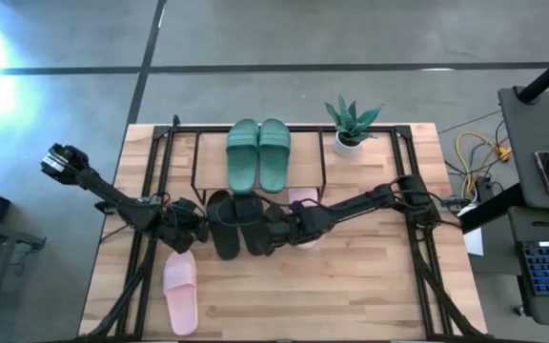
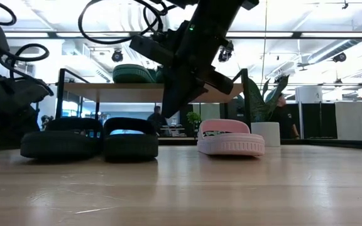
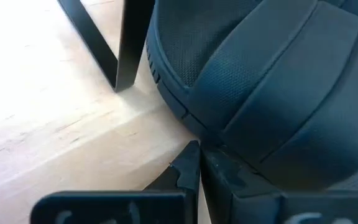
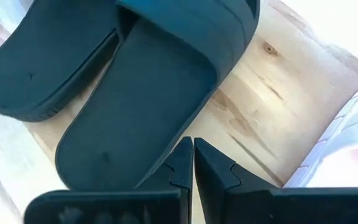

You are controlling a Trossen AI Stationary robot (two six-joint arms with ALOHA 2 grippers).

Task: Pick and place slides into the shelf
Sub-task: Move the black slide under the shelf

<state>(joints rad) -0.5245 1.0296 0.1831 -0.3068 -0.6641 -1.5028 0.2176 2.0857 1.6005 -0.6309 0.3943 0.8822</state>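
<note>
**Both arms crowding the black pair in front of the shelf**

Far left: one pink slide [image 1: 180, 287] is lying alone near the front edge, well apart from the rest.

Left gripper [image 1: 194, 226] is sitting just beside the left black slide [image 1: 222, 225]; its wrist view is showing the fingers [image 3: 191, 171] pressed together with nothing between them, the tips right at the shoe's edge near a shelf leg [image 3: 131, 43]. No grasp there.

Middle: the shelf [image 1: 208, 143] is carrying the green pair [image 1: 258, 154] on its top board. The right black slide [image 1: 253, 222] is lying in front of it, beside its mate.

Right gripper [image 1: 276, 232] is hovering over the heel of that right black slide, fingers [image 4: 182, 165] clenched and empty. The second pink slide [image 2: 230, 137] is sitting just beside it, partly under the arm.

My read on the step: open the right fingers first, take the black slide by one side wall or the strap, lift clear of its mate, then slide it under the top board. Left arm should be backing off to avoid a clash.
</note>
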